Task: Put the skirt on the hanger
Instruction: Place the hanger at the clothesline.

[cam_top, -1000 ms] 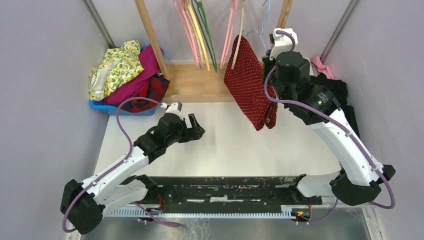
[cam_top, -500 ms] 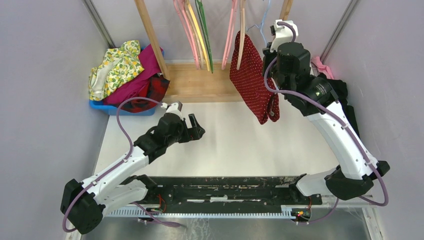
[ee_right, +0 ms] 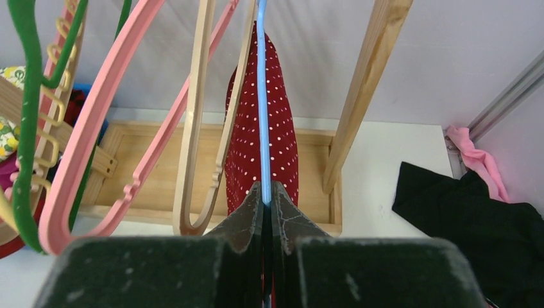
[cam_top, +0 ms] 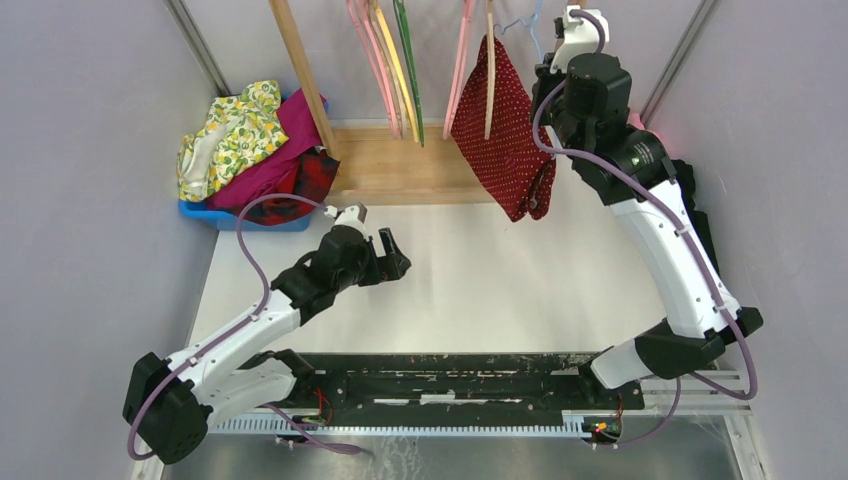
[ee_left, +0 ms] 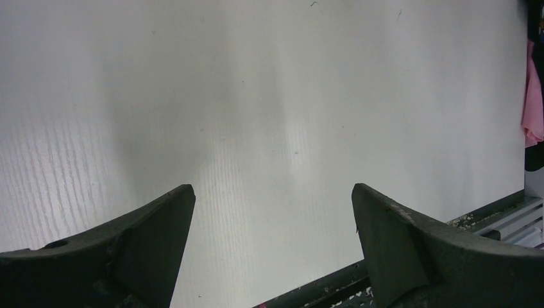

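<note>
The dark-red dotted skirt (cam_top: pixel 505 130) hangs draped over the thin pale blue hanger (ee_right: pixel 262 96), among the other hangers on the rack at the back. In the right wrist view the skirt (ee_right: pixel 282 128) falls behind the blue wire. My right gripper (ee_right: pixel 265 200) is shut on that wire, held high near the rack's right post. Over the white table at the left, my left gripper (cam_top: pixel 388 255) is open, and its wrist view shows nothing between the fingers (ee_left: pixel 271 188).
Pink hangers (ee_right: pixel 96 128), a pale wooden hanger (ee_right: pixel 192 128) and a green one (ee_right: pixel 25 96) hang left of the skirt. The rack's post (ee_right: pixel 365 90) stands just to the right. A blue bin of clothes (cam_top: pixel 250 140) sits back left, black cloth (ee_right: pixel 475 218) back right.
My right arm has risen and moved toward the back, carrying the hanger and skirt up among the rack's hangers. The left arm has not moved.
</note>
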You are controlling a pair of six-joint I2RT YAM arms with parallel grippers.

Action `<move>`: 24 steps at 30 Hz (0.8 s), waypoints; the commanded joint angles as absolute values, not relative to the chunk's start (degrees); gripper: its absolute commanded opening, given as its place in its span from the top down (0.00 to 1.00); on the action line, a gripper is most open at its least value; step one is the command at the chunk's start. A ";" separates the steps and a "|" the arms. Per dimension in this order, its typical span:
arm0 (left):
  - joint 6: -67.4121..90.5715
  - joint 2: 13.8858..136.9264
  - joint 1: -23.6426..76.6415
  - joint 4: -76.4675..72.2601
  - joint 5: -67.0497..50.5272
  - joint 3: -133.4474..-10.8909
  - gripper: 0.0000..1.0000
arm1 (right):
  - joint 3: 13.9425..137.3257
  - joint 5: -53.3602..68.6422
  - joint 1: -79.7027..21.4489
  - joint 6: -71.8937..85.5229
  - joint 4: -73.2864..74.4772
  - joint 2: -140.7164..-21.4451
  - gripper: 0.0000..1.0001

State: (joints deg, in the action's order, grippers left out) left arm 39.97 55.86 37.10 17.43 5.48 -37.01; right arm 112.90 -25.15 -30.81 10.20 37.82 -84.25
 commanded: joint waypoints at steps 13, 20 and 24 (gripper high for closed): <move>36.91 57.04 37.31 14.50 5.93 -39.17 0.01 | 121.56 -14.79 -21.89 13.16 30.19 -91.94 0.99; 37.02 57.24 37.27 14.50 6.16 -39.16 0.01 | 120.69 -12.35 -20.51 14.30 30.29 -93.52 0.99; 37.09 57.15 37.34 14.82 6.23 -39.11 0.01 | 118.44 -11.82 -19.62 15.16 30.15 -92.93 0.99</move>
State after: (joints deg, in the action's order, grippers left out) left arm 39.97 57.39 37.10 17.02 5.65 -37.01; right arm 118.26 -13.54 -20.47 13.72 35.14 -94.67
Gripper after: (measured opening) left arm 0.990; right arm 0.057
